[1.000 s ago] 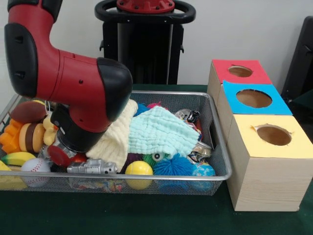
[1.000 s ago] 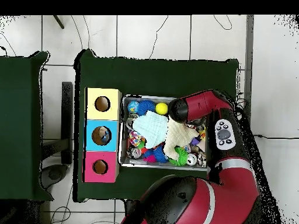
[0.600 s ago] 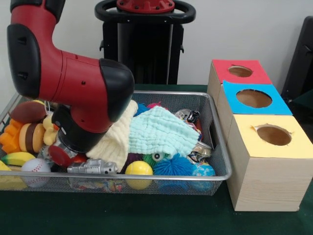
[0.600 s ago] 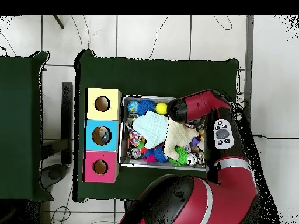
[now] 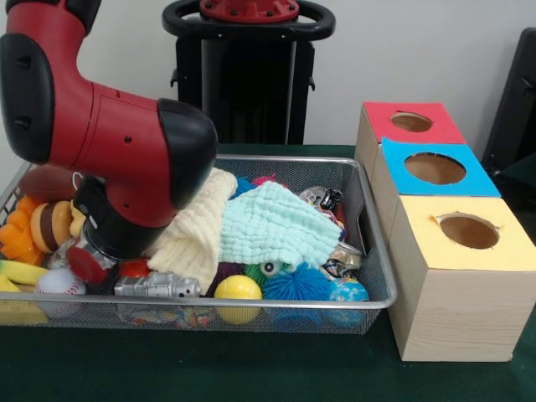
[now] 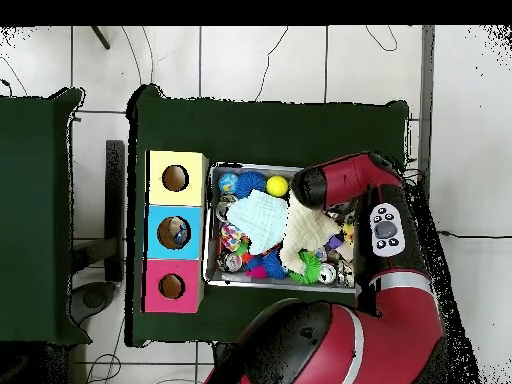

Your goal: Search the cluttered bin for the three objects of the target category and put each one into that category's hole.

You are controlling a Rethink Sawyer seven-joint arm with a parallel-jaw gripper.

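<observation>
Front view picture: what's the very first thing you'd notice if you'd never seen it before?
The big red and black robot arm grabs the eye first, plunging down into the left end of the wire bin. Next come the toys crammed in the bin, with a pale green cloth draped over the middle. On the right, three wooden boxes stand in a row, topped red, blue and yellow, each with a round hole.

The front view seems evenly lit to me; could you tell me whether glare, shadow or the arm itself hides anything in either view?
Front view: soft, even light with no glare; the arm fills the left and blocks the gripper and the toys behind it; the mesh bin veils the lowest toys. Overhead view: the arm covers one end of the bin, and small toys blur together.
</observation>
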